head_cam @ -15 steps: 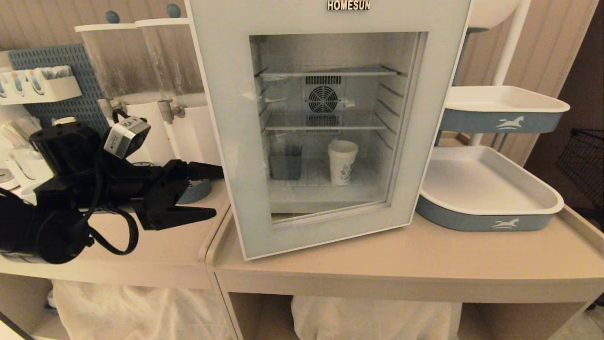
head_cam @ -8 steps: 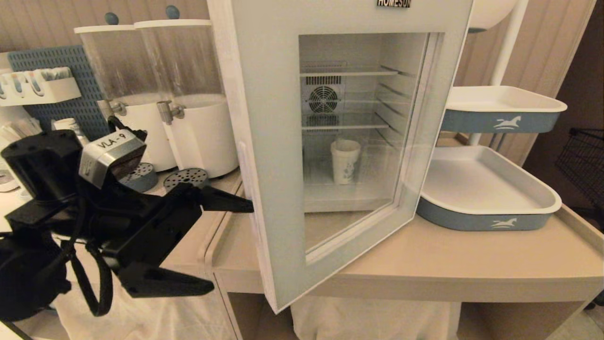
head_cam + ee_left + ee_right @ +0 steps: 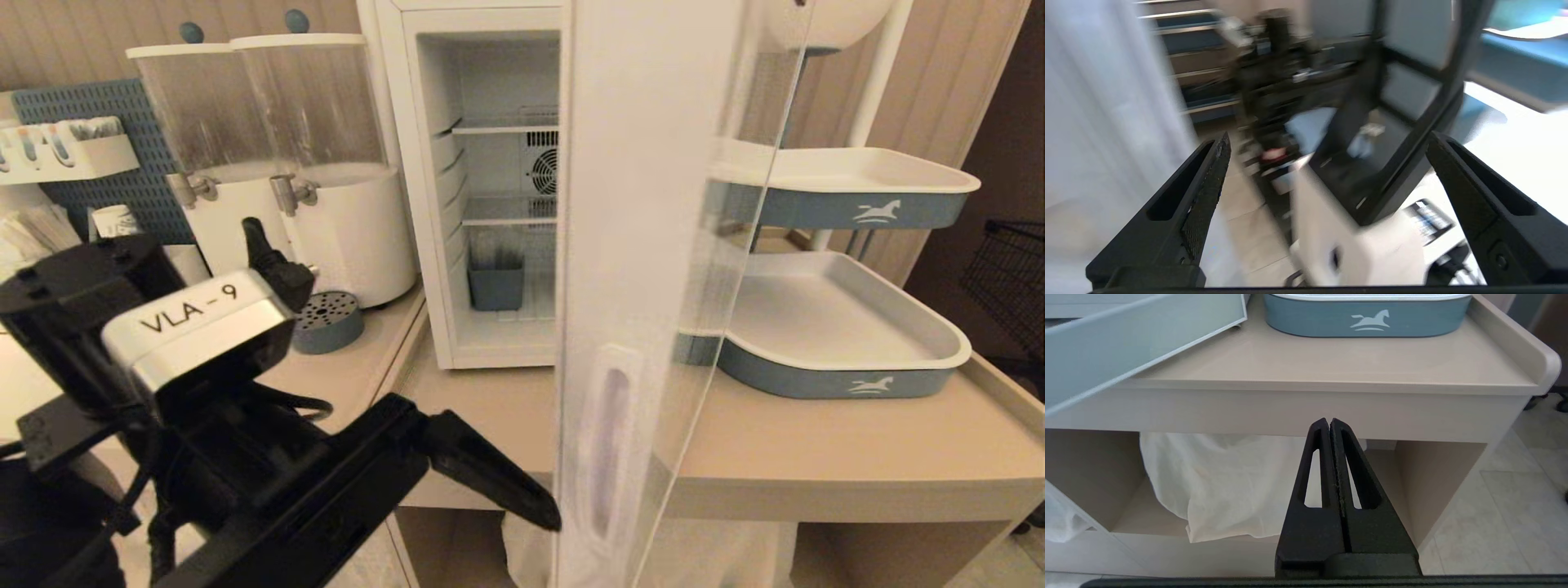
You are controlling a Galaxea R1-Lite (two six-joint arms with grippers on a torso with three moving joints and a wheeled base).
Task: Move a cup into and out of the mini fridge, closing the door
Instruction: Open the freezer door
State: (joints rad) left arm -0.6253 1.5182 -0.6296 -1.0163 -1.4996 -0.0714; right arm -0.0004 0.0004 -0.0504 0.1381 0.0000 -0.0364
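You've got the door (image 3: 653,245) swung wide, edge-on to the head camera, sticking out past the worktop's (image 3: 816,457) front edge. Its recessed handle (image 3: 608,445) faces the left gripper (image 3: 1327,171), which sits low in front of the worktop's front-left corner, jaws released and spread wide, nothing between them. One finger tip (image 3: 522,502) is just beside the door's edge near the handle; can't tell if it touches.

The fridge (image 3: 408,204) stands at the back of the worktop, toward its left side, interior exposed: thin shelves, fan (image 3: 545,171) on the back wall, a small dark bin (image 3: 495,286) on the fridge floor at its left. You can't see the cup: the door hides the right part of the interior.

Two-tier tray stand at the worktop's right side, lower tray (image 3: 841,343) with blue sides. On the neighbouring worktop to the left: two dispensers (image 3: 269,163) against the wall, round perforated drip pad (image 3: 326,320) in front of them.

Right gripper (image 3: 1330,422) is parked below the worktop's front edge, jaws clenched together, empty, pointing at the white cloth (image 3: 1216,482) in the open bay underneath.
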